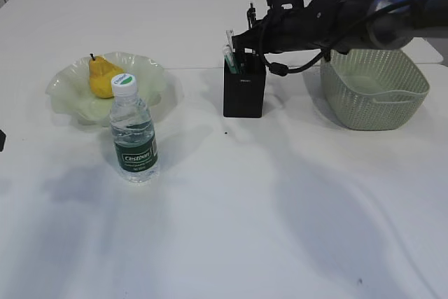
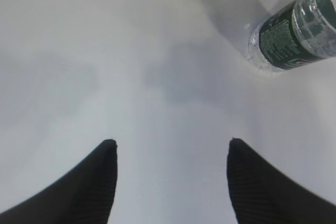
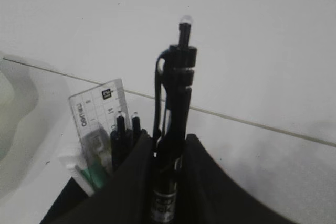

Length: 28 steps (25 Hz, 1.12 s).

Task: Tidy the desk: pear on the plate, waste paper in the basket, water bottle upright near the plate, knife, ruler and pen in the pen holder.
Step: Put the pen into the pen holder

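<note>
While the black pen [image 3: 170, 140] stands pinched upright in the right gripper [image 3: 169, 182] just above the pen holder [image 1: 243, 92], it may snag on the ruler [image 3: 102, 108] and pens already inside if released off-centre. Well apart, the left gripper [image 2: 170, 182] hangs wide open, empty, near the water bottle [image 1: 133, 138].

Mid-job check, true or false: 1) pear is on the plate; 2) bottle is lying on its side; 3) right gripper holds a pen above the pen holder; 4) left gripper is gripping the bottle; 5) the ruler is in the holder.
1) True: the pear sits on the plate.
2) False: the water bottle stands upright.
3) True: the right gripper clamps a black pen over the pen holder.
4) False: the left gripper is open, holding nothing.
5) True: the ruler stands inside.
</note>
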Motion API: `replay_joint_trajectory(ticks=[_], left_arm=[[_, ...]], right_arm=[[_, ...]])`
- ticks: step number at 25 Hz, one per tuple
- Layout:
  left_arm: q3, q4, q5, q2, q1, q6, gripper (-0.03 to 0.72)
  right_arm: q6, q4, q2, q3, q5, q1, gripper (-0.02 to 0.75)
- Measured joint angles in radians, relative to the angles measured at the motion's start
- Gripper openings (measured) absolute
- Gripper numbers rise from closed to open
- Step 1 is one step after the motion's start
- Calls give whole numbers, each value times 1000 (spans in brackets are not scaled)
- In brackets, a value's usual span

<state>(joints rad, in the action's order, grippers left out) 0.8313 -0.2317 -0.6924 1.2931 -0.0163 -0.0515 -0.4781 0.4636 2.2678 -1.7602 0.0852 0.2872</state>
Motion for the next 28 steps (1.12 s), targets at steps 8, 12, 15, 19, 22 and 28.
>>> replay_joint_trajectory(ticks=[8, 12, 15, 19, 22, 28], left_arm=[[0, 0, 0, 0, 0, 0, 465], [0, 0, -11, 0, 0, 0, 465], [0, 0, -22, 0, 0, 0, 465], [0, 0, -27, 0, 0, 0, 465], [0, 0, -30, 0, 0, 0, 465], [0, 0, -32, 0, 0, 0, 465]], right_arm=[[0, 22, 10, 0, 18, 23, 160], [0, 22, 10, 0, 29, 27, 236], [0, 22, 10, 0, 33, 27, 276], [0, 22, 10, 0, 40, 27, 318], [0, 22, 10, 0, 46, 27, 374], [0, 22, -27, 0, 64, 27, 411]])
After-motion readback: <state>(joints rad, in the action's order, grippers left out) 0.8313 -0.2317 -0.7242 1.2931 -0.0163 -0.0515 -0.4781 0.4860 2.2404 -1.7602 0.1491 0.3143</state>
